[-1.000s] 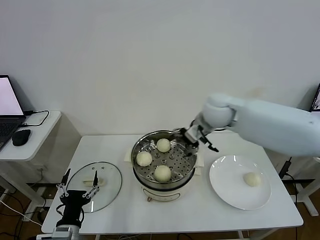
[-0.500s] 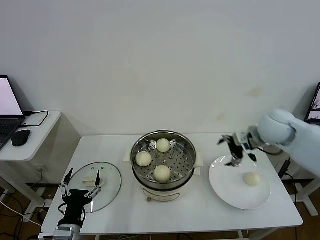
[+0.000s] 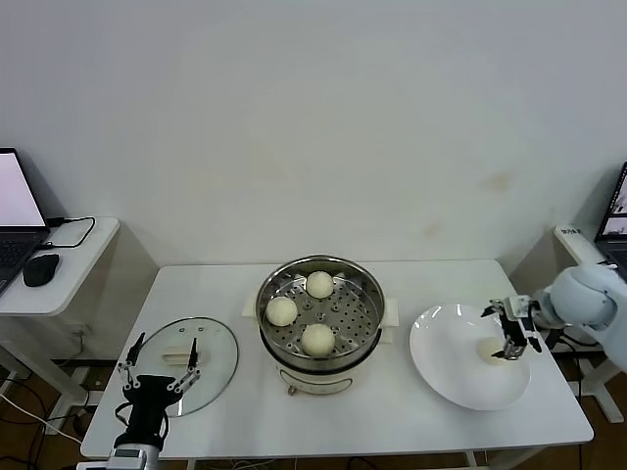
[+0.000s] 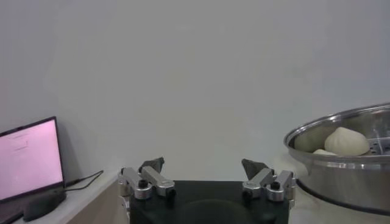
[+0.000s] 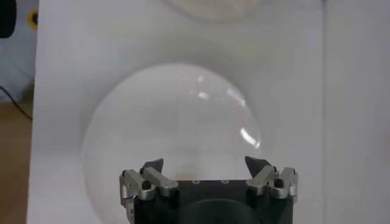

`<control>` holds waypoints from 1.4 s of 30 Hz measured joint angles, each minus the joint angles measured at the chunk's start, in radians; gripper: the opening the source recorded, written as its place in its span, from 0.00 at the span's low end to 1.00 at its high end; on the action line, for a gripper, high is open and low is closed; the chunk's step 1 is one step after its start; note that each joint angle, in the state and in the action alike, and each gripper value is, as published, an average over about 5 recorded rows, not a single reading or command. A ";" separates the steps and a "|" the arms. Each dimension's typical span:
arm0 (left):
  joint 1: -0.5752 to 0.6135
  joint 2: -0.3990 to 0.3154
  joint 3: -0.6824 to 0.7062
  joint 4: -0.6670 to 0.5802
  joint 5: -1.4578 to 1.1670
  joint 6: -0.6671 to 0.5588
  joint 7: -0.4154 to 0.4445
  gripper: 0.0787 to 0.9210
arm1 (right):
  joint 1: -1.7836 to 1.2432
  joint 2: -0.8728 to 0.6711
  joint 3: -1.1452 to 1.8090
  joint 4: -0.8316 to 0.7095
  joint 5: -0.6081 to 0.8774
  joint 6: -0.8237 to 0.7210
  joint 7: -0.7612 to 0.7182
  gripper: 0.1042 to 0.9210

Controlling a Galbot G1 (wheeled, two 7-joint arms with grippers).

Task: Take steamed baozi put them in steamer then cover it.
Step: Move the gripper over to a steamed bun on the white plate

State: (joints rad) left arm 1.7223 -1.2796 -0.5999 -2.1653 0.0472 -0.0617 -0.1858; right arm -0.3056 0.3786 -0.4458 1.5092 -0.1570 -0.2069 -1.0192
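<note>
The steamer (image 3: 370, 323) stands mid-table on its white pot base and holds three baozi (image 3: 319, 284), (image 3: 281, 310), (image 3: 317, 338). A fourth baozi (image 3: 489, 350) lies on the white plate (image 3: 446, 367) at the right. My right gripper (image 3: 517, 345) is open and empty, directly above and beside this baozi, partly hiding it. In the right wrist view the gripper (image 5: 204, 162) hangs open over the plate (image 5: 170, 122). The glass cover (image 3: 211, 343) lies flat at the front left. My left gripper (image 3: 162, 345) is open well above it. The left wrist view shows that gripper (image 4: 203, 162), the steamer (image 4: 341, 159) and a baozi (image 4: 346, 141).
A side table (image 3: 78, 257) at the left carries a laptop (image 3: 15, 220) and a mouse (image 3: 41, 267). A screen's edge (image 3: 619, 201) shows at the far right. The white table's (image 3: 392, 416) front edge lies near the plate and the cover.
My right gripper has swung from the steamer's back right rim out to the right and down over the plate, beside the last baozi. The left gripper has barely moved.
</note>
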 measured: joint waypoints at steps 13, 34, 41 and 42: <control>0.006 0.001 -0.008 -0.003 0.002 0.001 0.001 0.88 | -0.086 0.073 0.081 -0.161 -0.085 0.038 0.001 0.88; -0.002 0.000 -0.012 0.014 0.001 0.002 0.001 0.88 | -0.069 0.178 0.063 -0.282 -0.138 0.051 -0.005 0.72; -0.001 -0.002 -0.012 0.015 0.001 0.002 0.001 0.88 | -0.059 0.177 0.058 -0.283 -0.140 0.052 -0.018 0.60; -0.001 -0.002 -0.012 0.015 0.001 0.002 0.000 0.88 | -0.057 0.176 0.057 -0.282 -0.139 0.052 -0.019 0.59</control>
State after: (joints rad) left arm 1.7211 -1.2820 -0.6121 -2.1507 0.0484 -0.0596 -0.1853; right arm -0.3626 0.5550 -0.3887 1.2269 -0.2965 -0.1554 -1.0385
